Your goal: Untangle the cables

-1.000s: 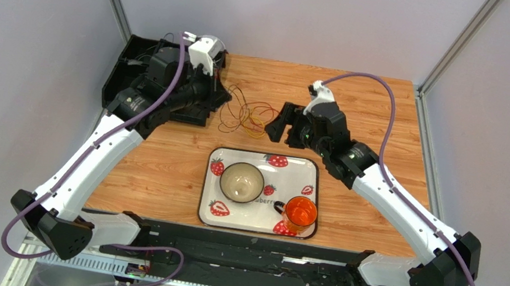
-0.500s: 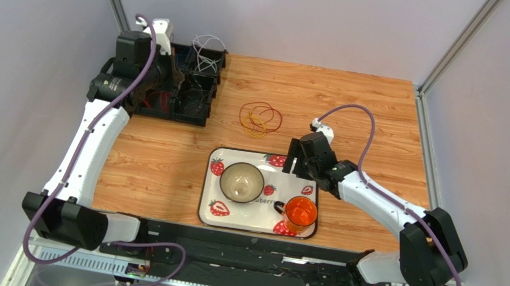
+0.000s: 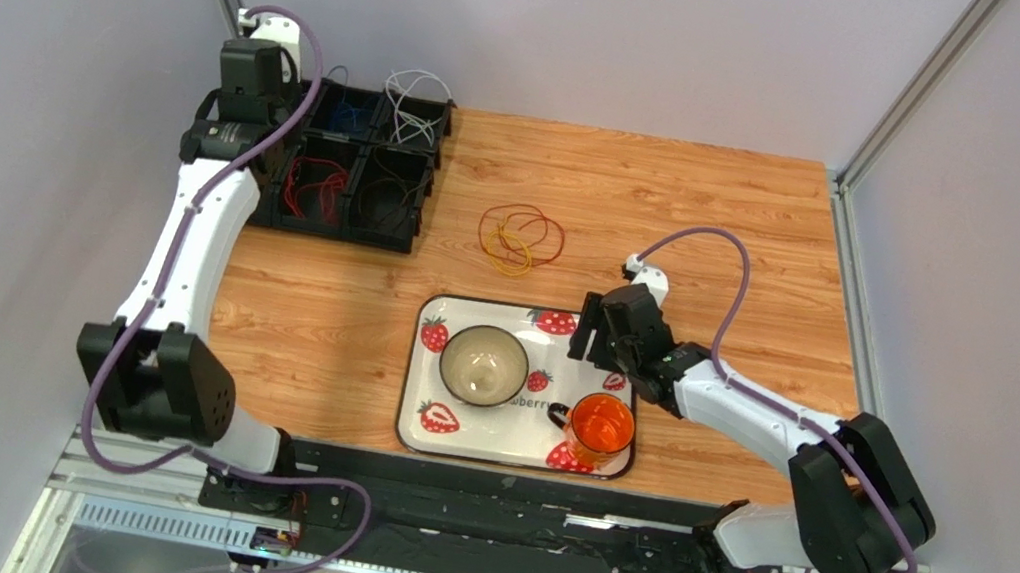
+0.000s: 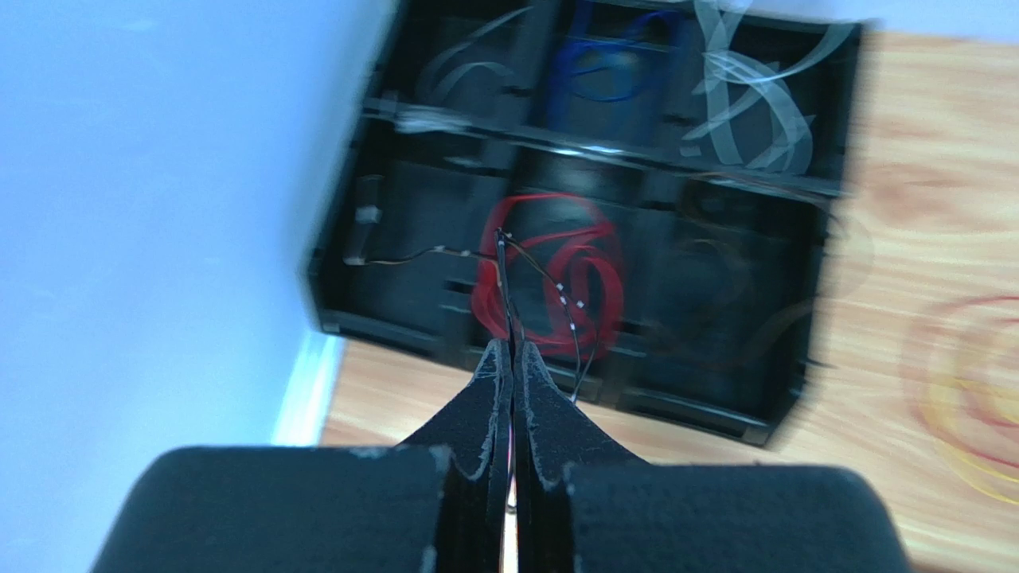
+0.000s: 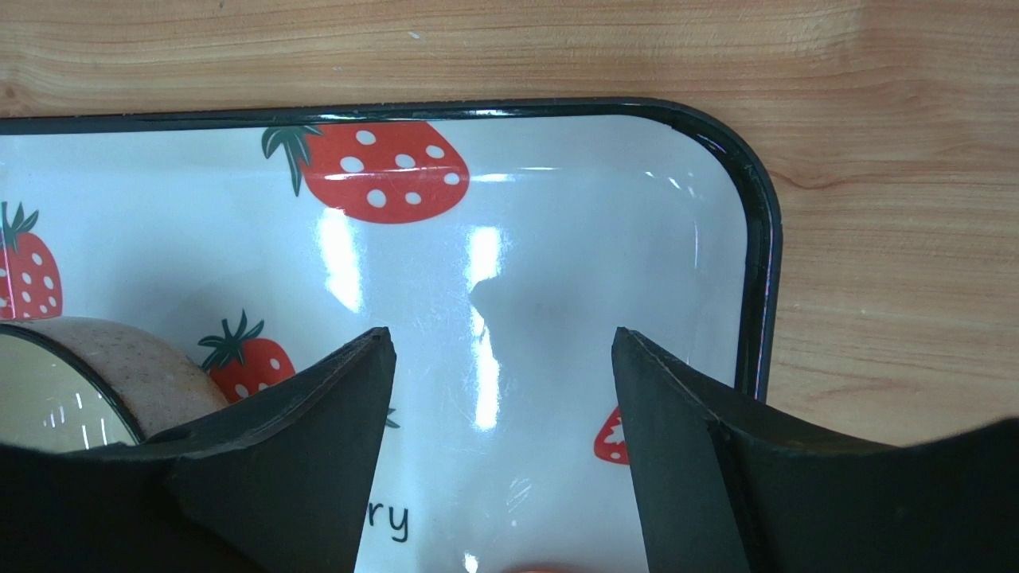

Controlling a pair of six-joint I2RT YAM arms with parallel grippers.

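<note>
Wood table (image 3: 723, 228), black bin (image 3: 386, 241) at far left. L claw (image 4: 512, 350) clamped on dark cable (image 4: 413, 254): lower slow, clear of red cable (image 4: 553, 205). R claw (image 5: 496, 358) apart over tray (image 5: 754, 239).

Red and yellow cables (image 3: 520, 238) lie looped together on the table (image 3: 725, 213).

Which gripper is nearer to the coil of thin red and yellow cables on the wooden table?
Right. The right gripper hangs over the white strawberry tray's far corner, near the coil. The left gripper, shut on a thin dark cable, is over the black compartment box, far left.
</note>
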